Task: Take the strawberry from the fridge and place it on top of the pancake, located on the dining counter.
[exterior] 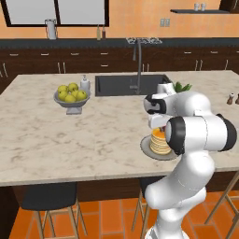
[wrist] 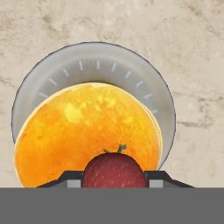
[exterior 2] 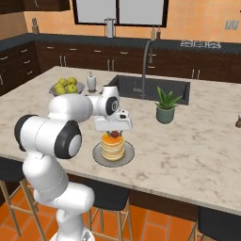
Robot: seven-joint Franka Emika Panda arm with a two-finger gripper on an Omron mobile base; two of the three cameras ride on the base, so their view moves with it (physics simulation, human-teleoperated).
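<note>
At the centre right of the left base view, the white jointed arm folds forward, its two-finger gripper (exterior 2: 114,133) pointing straight down just above the short stack of golden-tan pancakes (exterior 2: 113,147) on a round grey plate (exterior 2: 128,156). In the hand view the jaws stand clenched on the small dark-red strawberry (wrist: 114,171), its green stalk upward, low in the frame over the near edge of the orange-gold top pancake. Plate and stack sit near the front edge of the beige marbled stone counter (exterior: 70,135), lower centre of the right base view
</note>
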